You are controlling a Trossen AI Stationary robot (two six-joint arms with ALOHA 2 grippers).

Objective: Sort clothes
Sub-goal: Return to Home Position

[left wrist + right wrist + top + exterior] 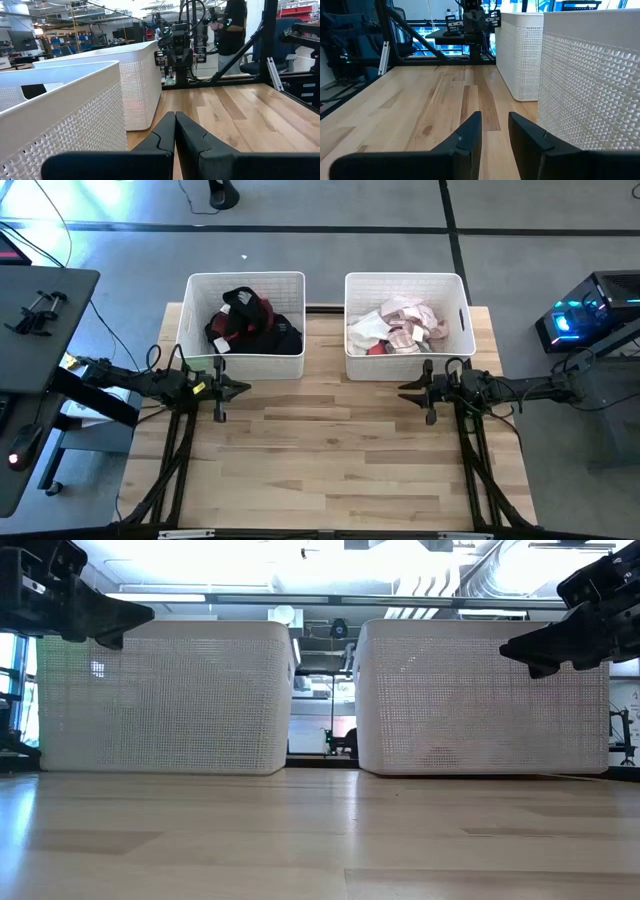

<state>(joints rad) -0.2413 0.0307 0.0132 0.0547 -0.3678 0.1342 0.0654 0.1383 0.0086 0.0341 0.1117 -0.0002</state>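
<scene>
Dark clothes (250, 320) in black, maroon and navy lie heaped in the left white bin (190, 310). Light clothes (405, 325) in white, pink and cream lie in the right white bin (465, 310). No garment shows on the table. My left gripper (245, 388) hovers in front of the left bin, pointing toward the table's middle, shut and empty (175, 117). My right gripper (403, 390) hovers in front of the right bin, pointing toward the middle, open a little and empty (495, 120).
Both bins stand side by side at the table's far edge with a narrow gap between them (322, 690). Bare wooden tabletop (330, 460) stretches from the bins to the near edge. A person (232, 25) stands beyond the table's right side.
</scene>
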